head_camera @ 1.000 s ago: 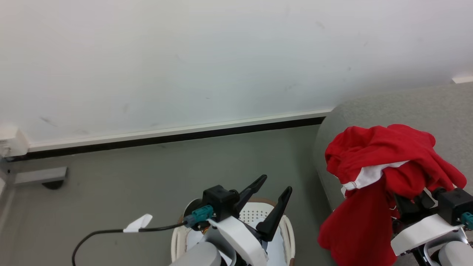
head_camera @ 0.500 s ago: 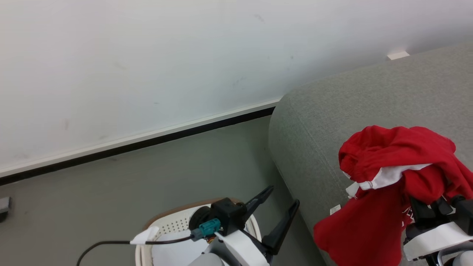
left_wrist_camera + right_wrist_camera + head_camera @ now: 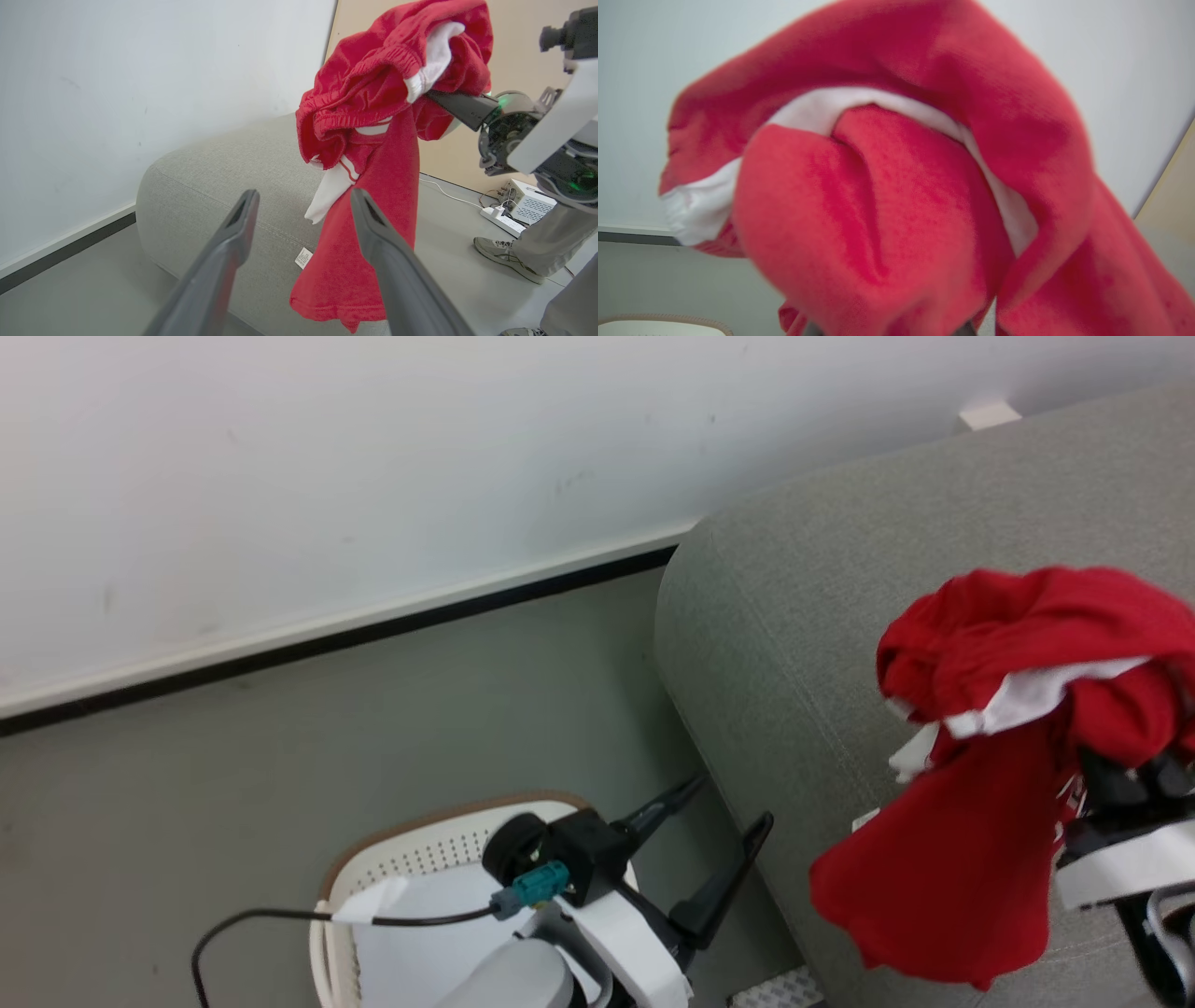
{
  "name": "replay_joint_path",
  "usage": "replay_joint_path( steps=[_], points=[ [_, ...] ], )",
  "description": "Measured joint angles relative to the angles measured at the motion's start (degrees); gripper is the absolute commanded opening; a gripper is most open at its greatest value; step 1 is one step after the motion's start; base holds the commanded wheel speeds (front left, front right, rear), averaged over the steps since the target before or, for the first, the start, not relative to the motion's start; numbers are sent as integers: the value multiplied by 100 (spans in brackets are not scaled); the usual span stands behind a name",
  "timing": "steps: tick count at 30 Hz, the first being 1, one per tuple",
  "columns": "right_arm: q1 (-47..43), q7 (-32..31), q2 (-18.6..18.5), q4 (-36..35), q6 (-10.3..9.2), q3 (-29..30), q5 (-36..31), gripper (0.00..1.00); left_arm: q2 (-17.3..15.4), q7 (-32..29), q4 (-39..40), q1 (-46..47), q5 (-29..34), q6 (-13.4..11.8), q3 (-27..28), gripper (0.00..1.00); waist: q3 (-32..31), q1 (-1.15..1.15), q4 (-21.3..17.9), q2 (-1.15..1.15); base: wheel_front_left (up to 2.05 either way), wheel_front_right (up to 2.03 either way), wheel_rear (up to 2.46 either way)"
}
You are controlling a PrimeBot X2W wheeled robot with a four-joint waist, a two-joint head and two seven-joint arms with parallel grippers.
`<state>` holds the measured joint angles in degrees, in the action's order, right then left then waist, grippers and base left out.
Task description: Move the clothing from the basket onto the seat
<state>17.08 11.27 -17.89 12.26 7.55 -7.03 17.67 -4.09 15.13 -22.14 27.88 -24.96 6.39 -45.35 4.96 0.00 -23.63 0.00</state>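
The red clothing [image 3: 980, 784] hangs bunched in the air in front of the grey sofa seat [image 3: 794, 616], its lower end dangling beside the sofa's side. My right gripper [image 3: 439, 99] is shut on the clothing, its fingers buried in the cloth [image 3: 887, 196]. The cream basket [image 3: 420, 835] with a brown rim stands on the floor at lower left, with a pale flat cushion [image 3: 420, 943] inside. My left gripper [image 3: 731, 801] is open and holds nothing, above the basket's right edge. In the left wrist view, my left gripper [image 3: 303, 193] points at the clothing [image 3: 373, 93] and sofa [image 3: 224, 186].
A white wall with a black skirting strip [image 3: 373, 630] runs behind the grey floor. A black cable [image 3: 280, 919] trails from my left arm. A person's shoe [image 3: 504, 254] and a power strip [image 3: 502, 219] lie on the floor beyond the sofa.
The head camera has swung toward the sofa, which now takes up more of the view. My right gripper has carried the clothing rightward, further over the sofa. The left gripper stays open.
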Motion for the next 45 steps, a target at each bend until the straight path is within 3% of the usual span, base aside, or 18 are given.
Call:
replay_joint_path(
  steps=[6,14,21,26,30,33,38,44,45],
  points=[
    [810,-74,-205,-249,0,572,-47,0,-319,-47,261,570,231,43,-118,100,770,1,145,0,0,0,0],
    [1940,-549,-924,-633,1,1386,60,0,-739,-253,740,1048,280,68,-87,100,1864,2,481,0,0,0,0],
    [2809,-837,-1699,-365,1,2061,403,0,-1117,-458,1191,1274,359,64,18,100,2767,2,783,0,0,0,0],
    [3267,-793,-1903,69,1,2466,465,0,-1223,-513,1432,1391,406,54,23,100,3356,2,1020,0,0,0,0],
    [3326,-805,-1908,633,1,2504,263,0,-1228,-490,1490,1448,419,13,43,100,3679,2,1249,0,0,0,0],
    [3301,-878,-1711,1101,1,2401,145,0,-1218,-434,1466,1448,419,4,48,100,3793,2,1411,0,0,0,0],
    [3082,-1518,-1483,2112,1,2483,-177,0,-1161,-346,1330,1443,369,-13,41,100,3719,1,1526,0,0,0,0],
    [2849,-2246,-1392,2669,1,2374,-163,0,-1104,-296,1136,1412,305,-36,35,100,3501,1,1571,0,0,0,0],
    [2833,-2316,-1408,2698,1,2337,-163,19,-1088,-291,1103,1405,285,-37,31,100,3458,1,1571,0,0,0,0]
  ],
)
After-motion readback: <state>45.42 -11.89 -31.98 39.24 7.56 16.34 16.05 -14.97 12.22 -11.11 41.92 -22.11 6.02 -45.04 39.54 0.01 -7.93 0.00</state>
